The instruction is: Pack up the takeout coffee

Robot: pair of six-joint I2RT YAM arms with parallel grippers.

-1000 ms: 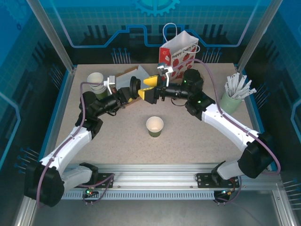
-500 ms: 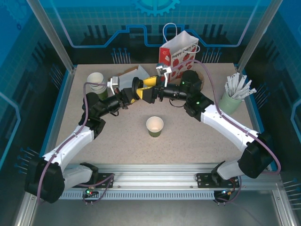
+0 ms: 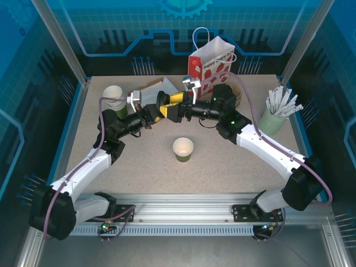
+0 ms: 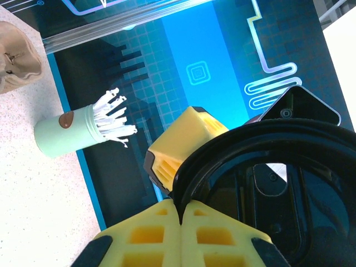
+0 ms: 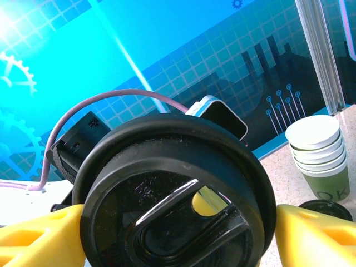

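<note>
From overhead, the two wrists crowd together just in front of the strawberry-print bag (image 3: 212,62) and hide its base, so I get only a dark edge of the black lid (image 3: 162,103) between them. The wrist cameras fill that in. The left gripper (image 4: 181,225) has its yellow fingers pressed together on the lid's rim, and the lid runs off the frame's right and bottom edges. The right gripper (image 5: 178,233) has its jaws apart, one on each side of the same lid. There is no clear gap at either finger, but I cannot tell whether they touch. The olive-green cup (image 3: 183,149) stands uncovered on the table, further in front of the bag and well apart from both grippers. I cannot make out what is in its pale interior. I count one open cup, one bag, and one stack of white cups (image 5: 320,150) left of the bag, nested too tightly to count. There is one pale green cup of sticks (image 4: 67,130) to the bag's right. A second lid (image 5: 325,208), half cut off, lies at the stack's foot.
</note>
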